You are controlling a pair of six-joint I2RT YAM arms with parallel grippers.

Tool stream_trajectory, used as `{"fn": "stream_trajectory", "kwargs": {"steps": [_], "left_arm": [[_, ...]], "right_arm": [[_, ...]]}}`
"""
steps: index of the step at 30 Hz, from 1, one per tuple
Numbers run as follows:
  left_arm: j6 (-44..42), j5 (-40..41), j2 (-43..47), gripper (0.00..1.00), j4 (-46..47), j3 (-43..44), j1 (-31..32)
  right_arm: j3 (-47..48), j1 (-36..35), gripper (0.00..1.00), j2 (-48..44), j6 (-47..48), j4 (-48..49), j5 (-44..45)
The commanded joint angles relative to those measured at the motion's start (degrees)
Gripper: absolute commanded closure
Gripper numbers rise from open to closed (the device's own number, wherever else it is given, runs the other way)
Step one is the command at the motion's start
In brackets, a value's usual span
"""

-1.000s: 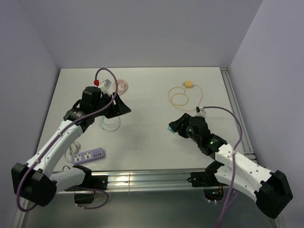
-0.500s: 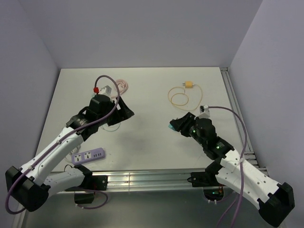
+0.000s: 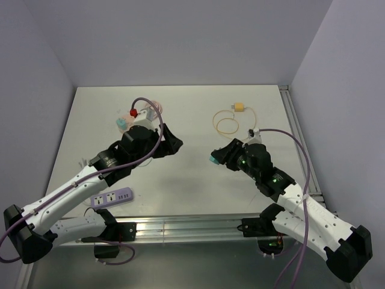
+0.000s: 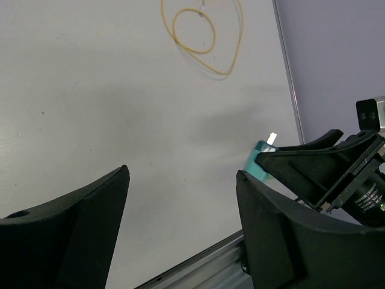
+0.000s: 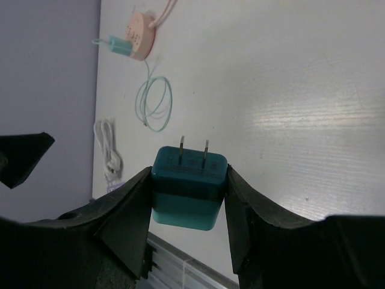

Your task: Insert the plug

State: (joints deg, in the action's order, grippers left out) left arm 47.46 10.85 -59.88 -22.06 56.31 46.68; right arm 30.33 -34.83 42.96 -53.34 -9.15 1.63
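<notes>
Status: plug (image 5: 189,186) picked up, not inserted; right gripper (image 3: 218,156) clamped it by the sides, prongs pointing out, above the desk (image 3: 192,108) right of its middle; left gripper (image 4: 182,173) stood wide with nothing in it, over the middle, facing the plug; purple power strip (image 3: 112,197) lay at the near edge toward the left corner, well apart from both, nothing plugged in as far as we could see; we judged carry, alignment and push-in all left.
</notes>
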Motion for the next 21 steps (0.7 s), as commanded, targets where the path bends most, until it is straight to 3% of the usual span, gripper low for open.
{"fn": "stream_trajectory", "kwargs": {"steps": [1,6,8,9,14,21], "left_arm": [[0.0,1.37,-0.94,0.23,3.79,1.34,0.17],[1.32,1.36,-3.4,0.19,3.87,1.43,0.26],[1.58,2.76,-4.36,0.09,3.61,1.25,0.26],[1.32,3.21,-5.07,0.09,2.91,1.78,0.26],[-1.93,1.02,-7.19,0.13,2.81,2.93,0.43],[-0.53,-2.16,-1.74,0.24,18.34,-6.03,1.05]], "right_arm": [[2.28,0.29,1.0,0.28,-0.45,3.61,-3.74],[2.72,0.29,1.0,1.68,-0.89,3.96,-3.74],[3.07,0.29,1.0,2.39,-1.41,4.48,-4.26],[3.16,0.29,1.0,3.09,-1.68,4.92,-4.7],[4.21,0.29,1.0,5.55,-3.17,7.12,-7.51],[4.83,0.29,1.0,5.64,-9.49,8.09,-5.51]]}}
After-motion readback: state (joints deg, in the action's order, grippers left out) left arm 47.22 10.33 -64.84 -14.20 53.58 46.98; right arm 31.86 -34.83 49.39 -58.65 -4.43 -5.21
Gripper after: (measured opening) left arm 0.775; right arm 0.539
